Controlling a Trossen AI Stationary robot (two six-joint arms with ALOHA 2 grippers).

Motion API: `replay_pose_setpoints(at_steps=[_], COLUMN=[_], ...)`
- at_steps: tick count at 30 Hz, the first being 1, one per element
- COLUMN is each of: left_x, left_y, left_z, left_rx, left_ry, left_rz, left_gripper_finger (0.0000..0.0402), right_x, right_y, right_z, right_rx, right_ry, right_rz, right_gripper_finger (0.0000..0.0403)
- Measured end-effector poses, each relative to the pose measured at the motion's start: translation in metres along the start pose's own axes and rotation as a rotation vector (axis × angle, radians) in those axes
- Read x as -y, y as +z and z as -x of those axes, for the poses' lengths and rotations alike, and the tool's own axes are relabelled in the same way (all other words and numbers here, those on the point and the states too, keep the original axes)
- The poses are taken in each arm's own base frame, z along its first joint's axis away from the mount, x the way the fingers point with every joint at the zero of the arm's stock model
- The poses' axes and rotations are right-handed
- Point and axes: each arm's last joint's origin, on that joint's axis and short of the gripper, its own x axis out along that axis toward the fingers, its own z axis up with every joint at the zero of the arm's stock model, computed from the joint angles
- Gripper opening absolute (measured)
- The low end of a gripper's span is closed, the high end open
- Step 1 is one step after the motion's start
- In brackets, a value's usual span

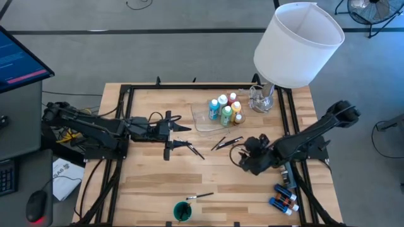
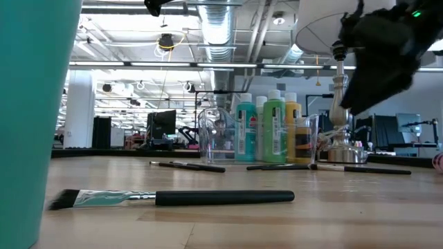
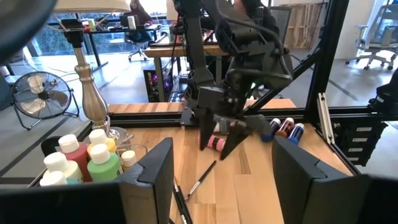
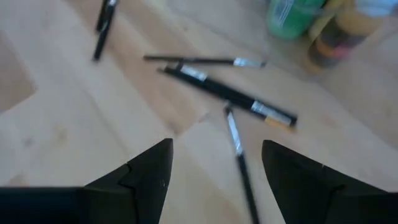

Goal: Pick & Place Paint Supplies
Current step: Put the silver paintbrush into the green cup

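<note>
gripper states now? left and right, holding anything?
Left gripper: open, empty, above the table beside a brush.
Right gripper: open, empty, over the loose brushes.

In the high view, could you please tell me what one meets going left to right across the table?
Left gripper → teal cup → clear tray of paint bottles → right gripper → lamp base → tiny bottles.
</note>
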Motion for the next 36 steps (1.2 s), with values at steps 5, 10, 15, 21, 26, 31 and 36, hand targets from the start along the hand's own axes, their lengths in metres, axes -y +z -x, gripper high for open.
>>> replay_pose_setpoints(at_steps=[5, 10, 15, 21, 26, 31, 36], left_x=[0.0, 0.0, 0.0, 0.0, 0.0, 0.0, 0.0], left_y=[0.0, 0.0, 0.0, -0.001, -0.001, 0.0, 0.0], left_z=[0.0, 0.0, 0.0, 0.0, 0.0, 0.0, 0.0], left_rx=[0.0, -0.001, -0.004, -0.009, -0.009, -0.003, -0.001], left_ry=[0.0, 0.0, 0.0, 0.0, 0.0, 0.0, 0.0], left_rz=[0.0, 0.0, -0.001, -0.002, -0.006, -0.004, -0.004], left_gripper_finger=[0.0163, 0.0163, 0.0163, 0.0163, 0.0163, 0.0163, 0.0163], right_x=[-0.007, -0.023, -0.043, -0.042, -0.037, -0.042, -0.045], right_y=[-0.002, -0.01, -0.03, -0.058, -0.065, -0.063, -0.062], right_z=[-0.021, -0.046, -0.06, -0.048, -0.05, -0.055, -0.058], right_rx=[0.02, 0.122, 0.325, 0.565, 0.429, 0.322, 0.276], right_ry=[-0.05, -0.086, -0.132, -0.209, -0.216, -0.163, -0.119], right_rz=[0.03, 0.029, 0.132, 0.091, 0.156, 0.12, 0.076], right_gripper_finger=[0.024, 0.024, 0.024, 0.024, 0.024, 0.024, 0.024])
